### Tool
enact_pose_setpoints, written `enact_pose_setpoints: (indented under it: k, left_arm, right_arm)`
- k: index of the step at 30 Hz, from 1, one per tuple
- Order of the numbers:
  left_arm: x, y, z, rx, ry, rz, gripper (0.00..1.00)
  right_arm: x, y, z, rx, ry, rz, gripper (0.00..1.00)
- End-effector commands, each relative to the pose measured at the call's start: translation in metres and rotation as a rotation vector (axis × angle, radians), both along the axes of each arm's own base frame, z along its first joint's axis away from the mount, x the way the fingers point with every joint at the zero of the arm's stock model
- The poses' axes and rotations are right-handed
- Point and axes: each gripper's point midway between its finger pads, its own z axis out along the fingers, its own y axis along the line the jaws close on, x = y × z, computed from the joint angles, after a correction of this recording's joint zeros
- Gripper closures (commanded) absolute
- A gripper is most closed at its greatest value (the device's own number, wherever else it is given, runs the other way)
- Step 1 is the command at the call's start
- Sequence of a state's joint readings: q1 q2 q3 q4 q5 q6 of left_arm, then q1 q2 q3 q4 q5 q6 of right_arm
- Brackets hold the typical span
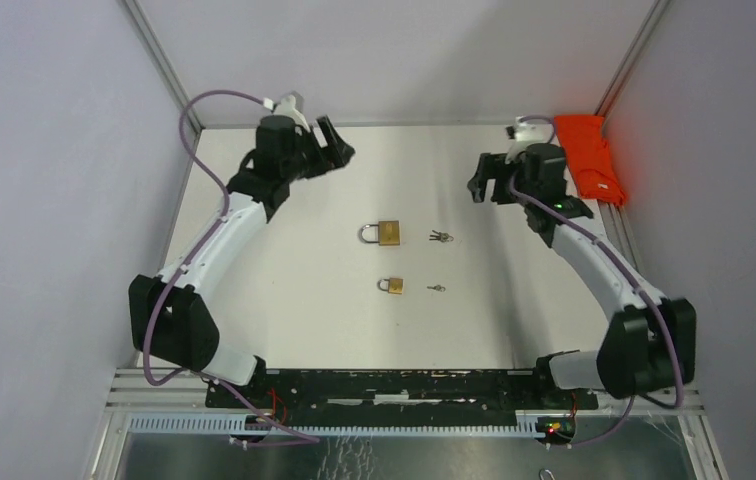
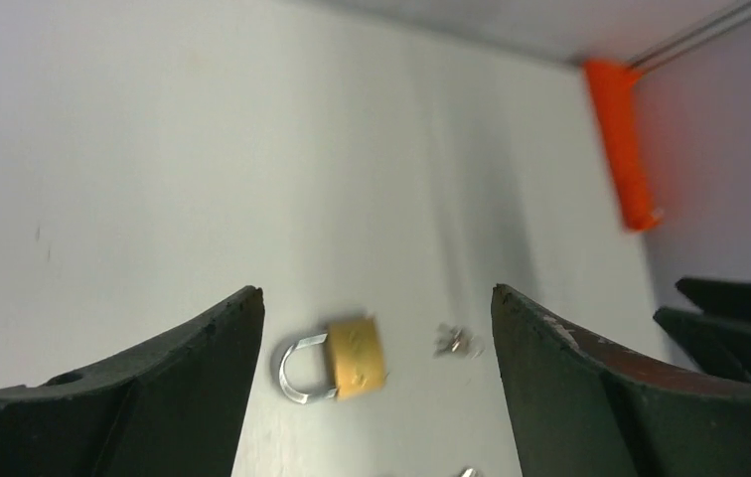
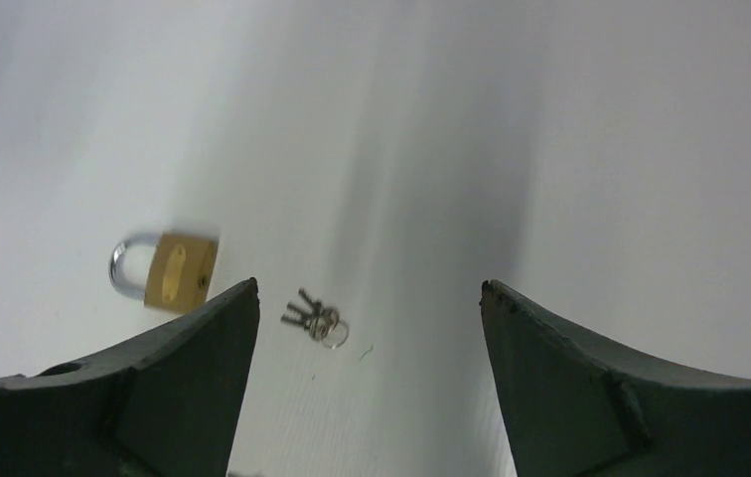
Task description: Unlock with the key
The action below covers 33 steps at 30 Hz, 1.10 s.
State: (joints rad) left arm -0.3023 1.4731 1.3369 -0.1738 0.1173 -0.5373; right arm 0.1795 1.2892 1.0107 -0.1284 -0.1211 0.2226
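**Two brass padlocks, keys beside each**

On my desk point(image 1: 304, 300) the larger padlock point(image 1: 387, 233) lies flat, its steel shackle closed and pointing to my left. Just to its right, not touching, lies a bunch of keys point(image 1: 440, 238) on a ring. Nearer me, the smaller padlock point(image 1: 392, 286) lies the same way, with a small key point(image 1: 436, 288) to its right.

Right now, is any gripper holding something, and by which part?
Nothing is held. The left gripper and right gripper are open and empty; the large padlock, small padlock, key bunch and single key lie untouched.

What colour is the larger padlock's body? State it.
Brass-gold, with a silver shackle; the larger padlock shows best in the left wrist view.
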Motion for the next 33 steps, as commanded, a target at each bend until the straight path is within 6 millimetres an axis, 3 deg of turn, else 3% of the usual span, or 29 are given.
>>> enact_pose_setpoints:
  k: [1,3,6,10,14,20,33]
  left_arm:
    - [-0.011,-0.008,-0.016,0.121,0.003,0.008,0.13]
    - [-0.015,-0.018,-0.028,0.144,0.029,-0.002,0.15]
    - [-0.024,-0.032,-0.038,0.218,0.031,0.021,0.17]
    - [-0.040,-0.051,-0.045,0.369,0.008,0.038,0.17]
    - [-0.047,-0.063,-0.058,0.401,0.035,0.006,0.17]
    - [-0.048,-0.064,-0.067,0.422,0.045,0.001,0.18]
    - [-0.047,-0.063,-0.063,0.439,0.029,0.000,0.18]
  right_arm:
    - [-0.012,0.033,-0.059,-0.055,0.198,0.124,0.17]
    - [-0.015,0.045,-0.080,-0.078,0.248,0.156,0.27]
    - [-0.023,0.064,-0.108,-0.095,0.324,0.208,0.59]
    - [-0.032,0.075,-0.133,-0.133,0.377,0.232,0.59]
    - [-0.035,0.074,-0.150,-0.153,0.417,0.230,0.57]
    - [-0.039,0.070,-0.169,-0.185,0.458,0.230,0.55]
    - [-0.025,0.062,-0.195,-0.276,0.510,0.201,0.54]
